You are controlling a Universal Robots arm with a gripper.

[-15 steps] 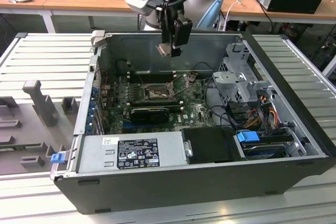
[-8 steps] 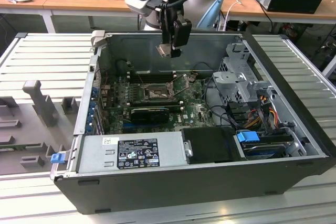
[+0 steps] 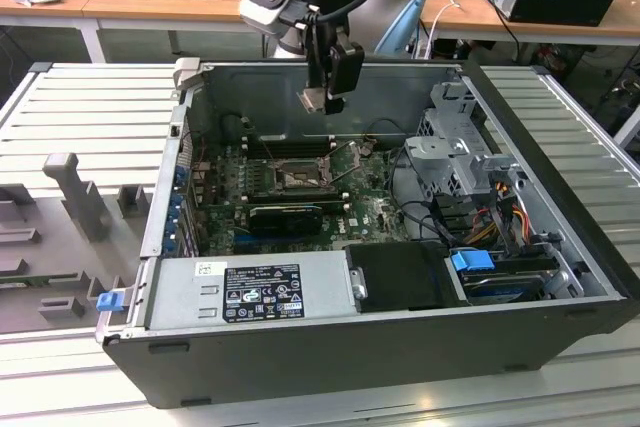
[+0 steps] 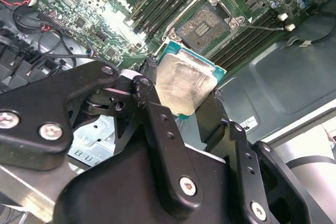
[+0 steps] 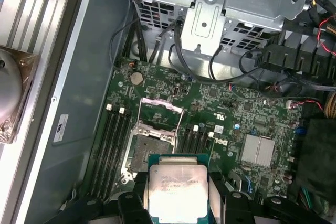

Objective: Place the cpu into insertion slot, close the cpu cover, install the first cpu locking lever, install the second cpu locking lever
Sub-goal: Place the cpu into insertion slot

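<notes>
**Claw**: clenched on the cpu, fingers on two opposite edges, metal face showing.
**Cpu:** held in the air over the board, near the slot but not touching it. The slot is bare and the cover is swung open.
**Handling (judged):** light, stiff, thin, with a delicate underside. Grip by the edges only and keep it level.

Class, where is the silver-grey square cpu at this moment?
In both wrist views the silver-grey square cpu is gripped in the black gripper, held clear of the square insertion slot.
</notes>
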